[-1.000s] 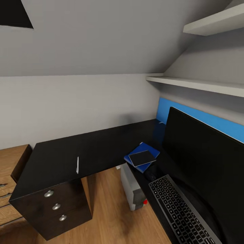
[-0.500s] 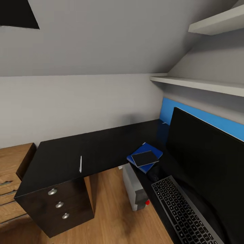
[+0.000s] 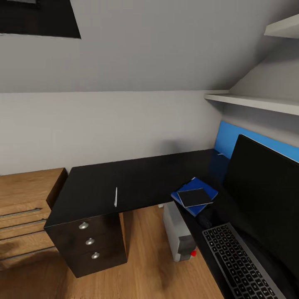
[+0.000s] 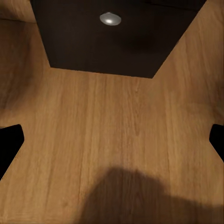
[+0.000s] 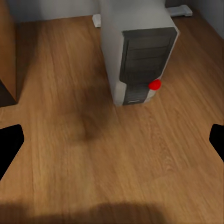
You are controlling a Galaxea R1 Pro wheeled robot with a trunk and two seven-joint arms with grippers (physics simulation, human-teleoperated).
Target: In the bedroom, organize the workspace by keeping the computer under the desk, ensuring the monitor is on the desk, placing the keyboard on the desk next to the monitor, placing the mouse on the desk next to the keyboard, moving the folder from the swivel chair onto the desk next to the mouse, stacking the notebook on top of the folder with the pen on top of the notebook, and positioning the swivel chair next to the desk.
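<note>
Pen (image 3: 116, 196) on desk (image 3: 145, 178), apparently far from both wide-spread claws, left (image 4: 112, 140) and right (image 5: 112, 140).

Glossy black desk (image 3: 137, 178), bright-blue folder (image 3: 203, 195), light-grey computer (image 5: 135, 51).

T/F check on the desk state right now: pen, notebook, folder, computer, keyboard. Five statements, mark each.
1. The pen lies on top of the notebook. False: it lies alone on the desk, well apart from the notebook.
2. The notebook rests on the blue folder. True.
3. The computer stands on the desk top. False: it stands on the wooden floor, under the desk edge.
4. The keyboard lies in front of the monitor. True.
5. The right gripper holds the folder. False: its fingers are spread, with nothing between them.
</note>
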